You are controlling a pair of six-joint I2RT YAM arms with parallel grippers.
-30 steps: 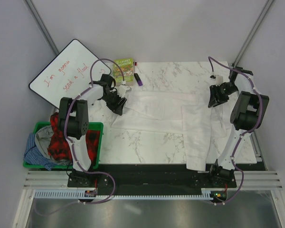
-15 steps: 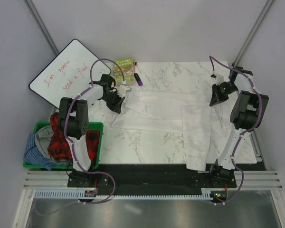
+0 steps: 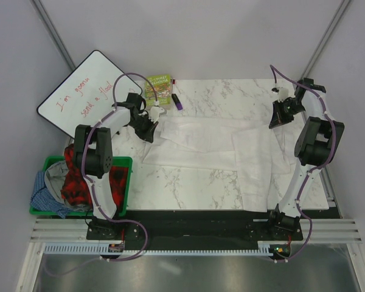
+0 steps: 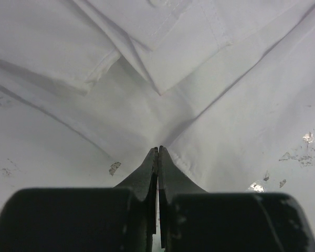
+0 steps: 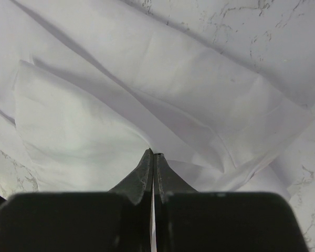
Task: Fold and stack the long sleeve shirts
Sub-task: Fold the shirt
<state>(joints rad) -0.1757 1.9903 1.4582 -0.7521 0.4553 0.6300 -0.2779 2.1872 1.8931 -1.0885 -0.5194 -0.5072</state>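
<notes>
Left end effector [image 4: 157,152]: fingers pressed together, no gap, tips pinching an edge of the white shirt [image 3: 213,149]; creases fan out from the pinch point. In the left wrist view a folded corner and a stitched hem lie just beyond the tips. In the top view this end effector is at the shirt's far-left corner, near the left edge of the tabletop [image 3: 225,97].

Right end effector [image 5: 153,153]: fingers also closed flat against each other, gripping a fold of the same shirt, cloth bunched and drawn to the tips. It sits at the shirt's far-right corner, close to the right tabletop edge.

Shirt lies spread across the middle of the marble tabletop between the two end effectors. Left part is a wide flat panel. Right part is a doubled-over panel running toward the near edge. Wrinkled, not neatly folded.

Green book [image 3: 159,87] and purple marker [image 3: 177,101] at the far edge, just beyond the left end effector, apart from the shirt. Whiteboard [image 3: 85,91] with red writing leans at far left. Green bin [image 3: 53,160] off the left side holds bunched clothes [image 3: 73,179], red plaid and blue.
</notes>
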